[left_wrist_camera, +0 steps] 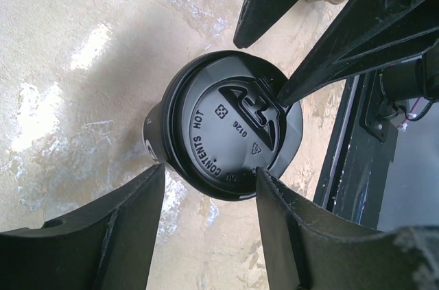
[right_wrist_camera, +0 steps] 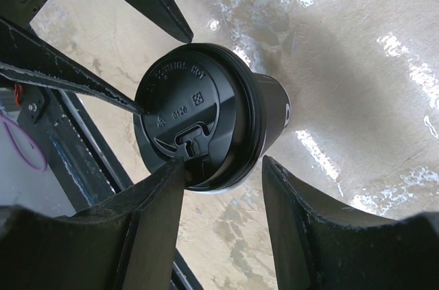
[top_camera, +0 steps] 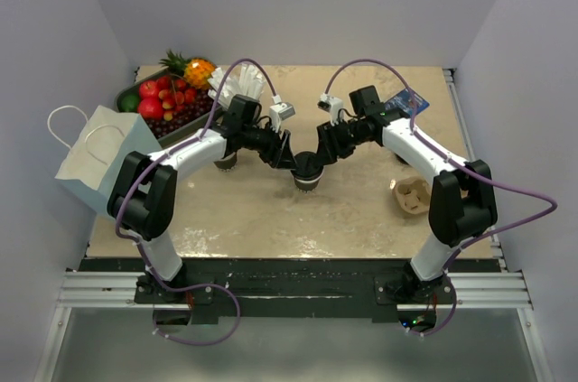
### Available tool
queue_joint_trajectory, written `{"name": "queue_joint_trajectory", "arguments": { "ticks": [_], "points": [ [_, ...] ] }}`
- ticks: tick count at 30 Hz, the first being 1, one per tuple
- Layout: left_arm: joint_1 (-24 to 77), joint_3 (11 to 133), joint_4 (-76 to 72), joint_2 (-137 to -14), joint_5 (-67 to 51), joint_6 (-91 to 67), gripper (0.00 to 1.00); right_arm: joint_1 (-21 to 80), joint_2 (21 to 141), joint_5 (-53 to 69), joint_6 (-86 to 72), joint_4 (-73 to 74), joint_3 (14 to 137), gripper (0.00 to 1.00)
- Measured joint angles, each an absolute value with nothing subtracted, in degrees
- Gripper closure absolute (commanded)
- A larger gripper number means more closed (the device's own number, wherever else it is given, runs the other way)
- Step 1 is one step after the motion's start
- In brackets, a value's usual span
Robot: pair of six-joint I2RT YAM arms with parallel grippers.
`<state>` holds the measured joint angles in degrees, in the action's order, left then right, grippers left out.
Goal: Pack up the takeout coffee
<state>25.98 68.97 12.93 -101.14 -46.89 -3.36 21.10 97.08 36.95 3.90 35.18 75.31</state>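
The takeout coffee (top_camera: 308,174) stands upright mid-table, a dark brown cup (right_wrist_camera: 274,108) under a round black lid (left_wrist_camera: 226,125). My left gripper (top_camera: 293,158) reaches it from the left and my right gripper (top_camera: 323,154) from the right. Both hang over the lid with jaws spread. In the left wrist view the left gripper (left_wrist_camera: 210,170) is open, its right fingertip (left_wrist_camera: 264,179) at the lid's rim. In the right wrist view the right gripper (right_wrist_camera: 223,163) is open, its left fingertip (right_wrist_camera: 177,166) resting on the lid (right_wrist_camera: 195,122) by the sip tab. Neither closes on the cup.
A white paper bag (top_camera: 95,158) stands at the table's left edge. A tray of fruit (top_camera: 163,100) and a cup of white sticks (top_camera: 240,84) sit at the back left. A cardboard cup carrier (top_camera: 413,195) lies on the right, near the right arm.
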Motion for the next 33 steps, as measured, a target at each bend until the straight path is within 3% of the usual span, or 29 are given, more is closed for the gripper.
{"name": "queue_joint_trajectory", "arguments": {
  "ticks": [20,33],
  "points": [
    [26.39,69.23,12.95,-101.14,-47.07,-3.38,0.39,21.1,95.18,36.45,4.1,36.58,74.0,0.5],
    [26.92,70.04,13.08,-101.14,-47.13,-3.16,0.42,21.1,95.18,37.01,3.57,36.53,73.76,0.43]
  ]
}}
